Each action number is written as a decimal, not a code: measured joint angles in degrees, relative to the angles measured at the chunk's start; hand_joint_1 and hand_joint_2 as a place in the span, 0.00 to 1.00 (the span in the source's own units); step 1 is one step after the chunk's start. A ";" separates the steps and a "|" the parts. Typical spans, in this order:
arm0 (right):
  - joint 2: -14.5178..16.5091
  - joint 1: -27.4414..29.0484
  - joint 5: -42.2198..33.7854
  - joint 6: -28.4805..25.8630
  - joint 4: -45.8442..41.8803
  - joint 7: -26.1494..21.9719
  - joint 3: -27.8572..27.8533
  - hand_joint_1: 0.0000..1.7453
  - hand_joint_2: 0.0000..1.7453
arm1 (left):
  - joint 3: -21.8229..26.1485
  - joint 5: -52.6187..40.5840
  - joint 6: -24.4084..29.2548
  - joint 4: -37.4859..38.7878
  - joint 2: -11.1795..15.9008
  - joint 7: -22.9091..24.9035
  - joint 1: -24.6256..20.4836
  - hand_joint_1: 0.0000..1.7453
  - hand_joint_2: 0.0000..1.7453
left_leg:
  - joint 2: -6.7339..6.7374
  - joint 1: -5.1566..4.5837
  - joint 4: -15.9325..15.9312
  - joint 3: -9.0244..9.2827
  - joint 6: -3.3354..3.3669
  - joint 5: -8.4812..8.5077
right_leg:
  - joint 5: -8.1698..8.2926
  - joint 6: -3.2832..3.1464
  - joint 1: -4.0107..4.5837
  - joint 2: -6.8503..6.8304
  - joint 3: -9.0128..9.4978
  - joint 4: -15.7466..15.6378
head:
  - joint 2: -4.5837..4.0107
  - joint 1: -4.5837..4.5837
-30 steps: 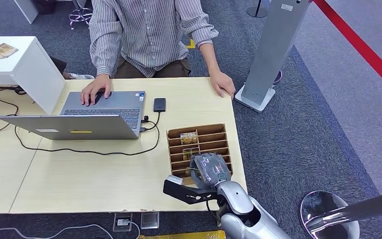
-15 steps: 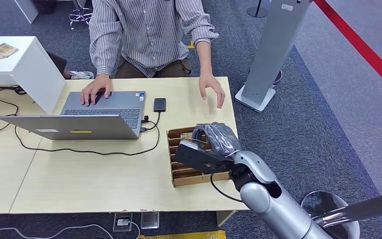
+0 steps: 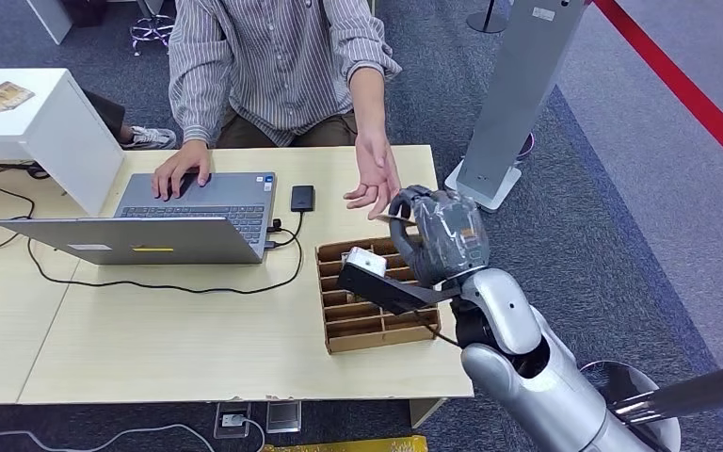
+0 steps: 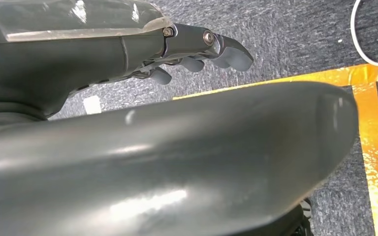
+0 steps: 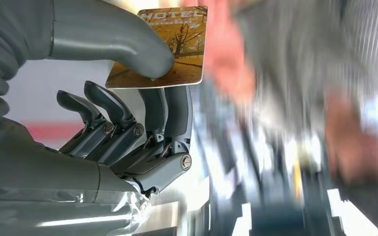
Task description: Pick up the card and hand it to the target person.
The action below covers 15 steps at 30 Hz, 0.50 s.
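Head view: right hand (image 3: 438, 240) raised above the far right corner of the pale wooden counter (image 3: 198, 330), just beside the open, palm-up hand of the person in the striped shirt (image 3: 374, 179). Right wrist view: the glossy autumn-tree "HOTEL" card (image 5: 165, 46) is pinched near its lower edge between the thick grey thumb (image 5: 123, 44) and two dark fingers (image 5: 177, 115) behind it; the other fingers curl lower, off the card. Most of the card sticks out free past the grip; background there is motion-blurred, so the exact gap to the person's palm is unclear. Brown cardboard slotted card holder (image 3: 367, 315) sits on the counter below the right arm. Silver laptop (image 3: 160, 226) and small black cabled box lie further left, person's other hand on the keyboard. Left hand (image 4: 197, 54) hangs over grey carpet, fingers open and nearly straight with nothing in them. Step judged: handover, near its end. To do it well: present the card's free end toward the waiting palm, keep the pinch firm until the person has it, then loosen the thumb gently; avoid pushing into their fingers or tilting so the card slips.
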 joint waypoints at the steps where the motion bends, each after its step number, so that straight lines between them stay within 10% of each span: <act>1: 0.03 0.02 3.72 -3.27 0.30 -0.65 0.01 0.98 1.00 | -0.02 -0.07 0.00 -0.01 -0.08 0.09 -0.12 0.00 0.00 | 0.00 0.00 0.00 0.00 0.00 0.00 | 0.00 0.00 0.00 0.00 0.00 0.00 | -0.01 0.01; 6: 0.73 0.11 8.75 -15.32 3.94 -4.36 -0.26 0.98 1.00 | -0.36 -0.28 0.13 -0.01 -0.52 0.74 -0.70 0.00 0.00 | 0.00 0.00 0.00 -0.01 0.00 0.00 | 0.00 0.00 0.00 0.00 0.00 0.00 | -0.01 0.01; 15: 2.73 0.01 7.14 -18.94 9.96 -6.09 -0.33 0.98 1.00 | -0.84 0.19 0.50 -0.01 -0.62 0.89 -0.62 0.00 0.00 | -0.01 0.00 0.00 -0.02 0.00 0.00 | 0.00 0.00 0.01 0.00 0.00 0.01 | 0.00 -0.07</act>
